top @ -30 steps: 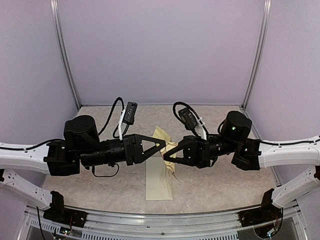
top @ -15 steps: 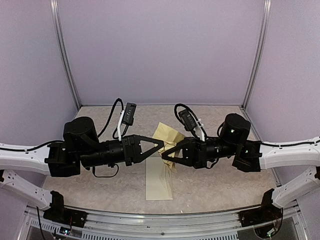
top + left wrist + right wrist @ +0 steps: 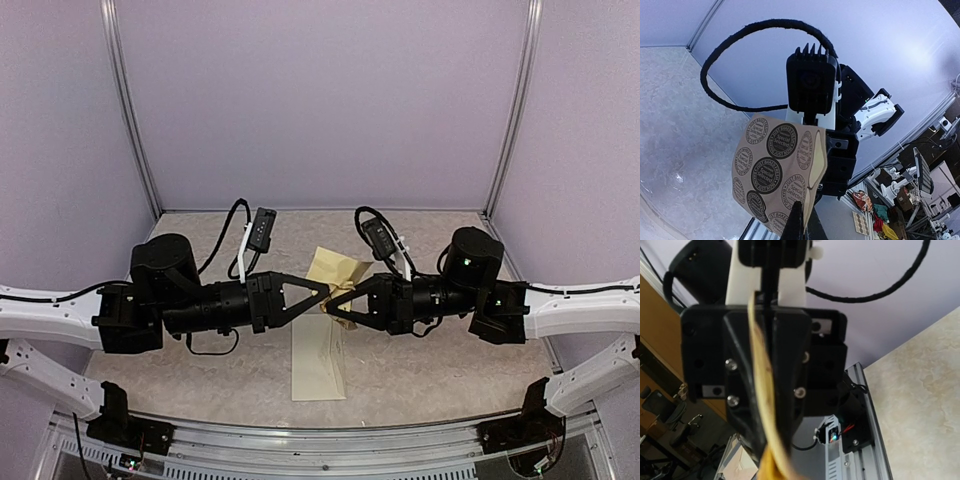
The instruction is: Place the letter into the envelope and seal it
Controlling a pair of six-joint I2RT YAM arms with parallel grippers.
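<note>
While both arms reach in toward the middle of the worktop (image 3: pixel 440 370), neither one is on the task's paper. The left pincer (image 3: pixel 322 292) and the right pincer (image 3: pixel 338 300) meet nearly tip to tip, lifted off the surface, and between them they've got the small yellow-tan sticker sheet (image 3: pixel 336 267).

From the left wrist view you can see the left one's fingers pressed together on the lower edge of that sheet, with the rows of round brown stickers facing the camera and the sheet standing up, one side curling back a bit. From above, the right one pinches the same sheet from the opposite side, jaws closed down on it too. The right wrist view only shows the sheet edge-on as a thin yellow strip, so it's not much help there.

The envelope (image 3: pixel 318 365) is lying flat on the worktop, directly under and a little nearer than where the two pincers meet, long side running away from the arm bases. Nothing touches it. Its far end is hidden under the pincers, so I can't tell how the flap sits.
</note>
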